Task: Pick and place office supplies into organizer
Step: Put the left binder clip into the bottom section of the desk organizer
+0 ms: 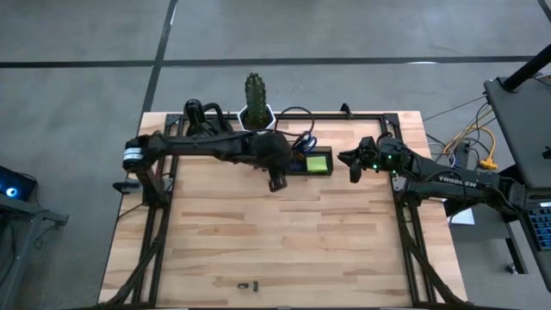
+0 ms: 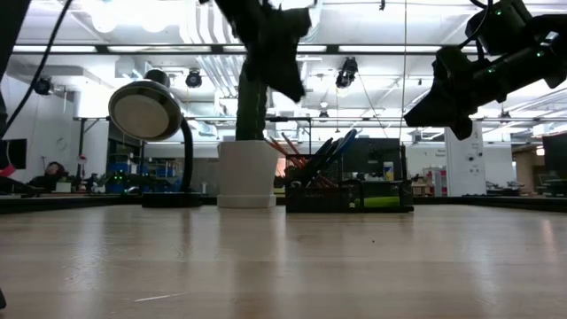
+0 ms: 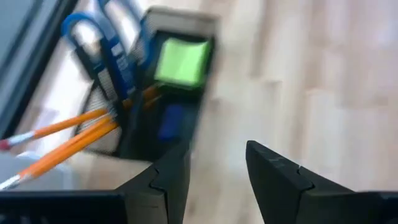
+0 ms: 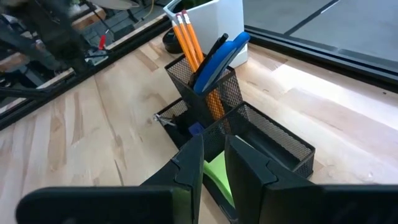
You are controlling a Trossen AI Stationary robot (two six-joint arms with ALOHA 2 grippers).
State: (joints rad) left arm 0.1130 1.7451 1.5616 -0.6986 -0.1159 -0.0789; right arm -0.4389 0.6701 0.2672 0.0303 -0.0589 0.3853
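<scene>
Small dark clip [image 1: 248, 283] on the bench's [image 1: 284, 241] near edge, well away from both pincers. Left pincer [image 1: 276, 182] apart, empty, just beside the organizer [image 1: 312, 163]. Right pincer [image 1: 353, 165] nearly together, empty. Left arm closer.

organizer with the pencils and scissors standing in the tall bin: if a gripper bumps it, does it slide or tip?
The organizer looks like thin wire mesh, so probably light and apt to slide on the smooth wooden table. Pencils and scissors lean well above its rim, so a high knock may tip it.
</scene>
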